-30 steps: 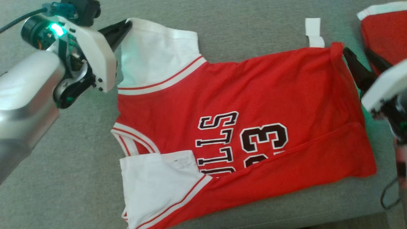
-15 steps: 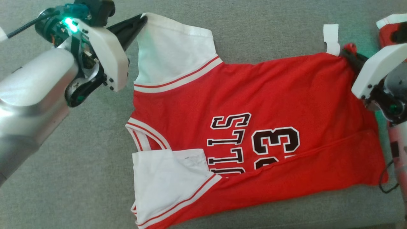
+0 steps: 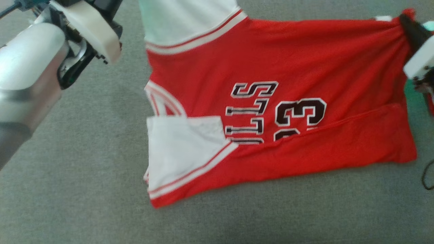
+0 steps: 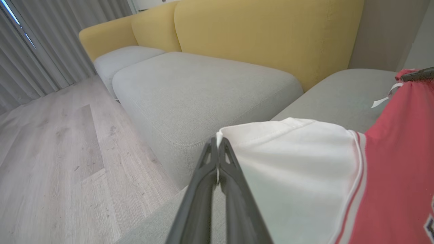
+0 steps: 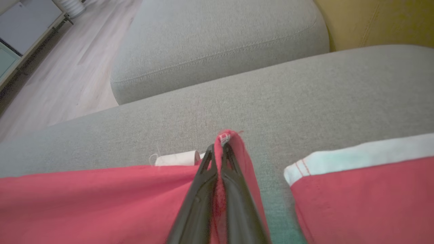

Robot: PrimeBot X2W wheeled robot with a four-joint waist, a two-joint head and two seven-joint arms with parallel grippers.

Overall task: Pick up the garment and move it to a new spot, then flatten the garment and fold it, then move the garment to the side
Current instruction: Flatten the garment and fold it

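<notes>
The garment (image 3: 288, 67) is a red jersey with white sleeves and black lettering, spread on the grey sofa cushion (image 3: 84, 169). Its near edge is folded over the numbers. My left gripper (image 4: 217, 145) is shut on the edge of the far white sleeve (image 4: 291, 159); in the head view its white wrist housing (image 3: 88, 30) shows at the upper left. My right gripper (image 5: 218, 150) is shut on the red hem corner, which pokes up between the fingers. In the head view that gripper (image 3: 408, 23) pinches the garment's top right corner.
A second red garment with white trim (image 5: 366, 189) lies just right of my right gripper. A white tag (image 5: 176, 158) sits by the hem. Beyond are a grey ottoman cushion (image 4: 203, 88), the yellow sofa back (image 4: 264, 34) and wooden floor (image 4: 51, 152). A black cable (image 3: 428, 176) hangs at the right.
My right gripper has closed on the hem corner. Both grippers and the garment's far edge have shifted toward the top of the head view, which has itself moved.
</notes>
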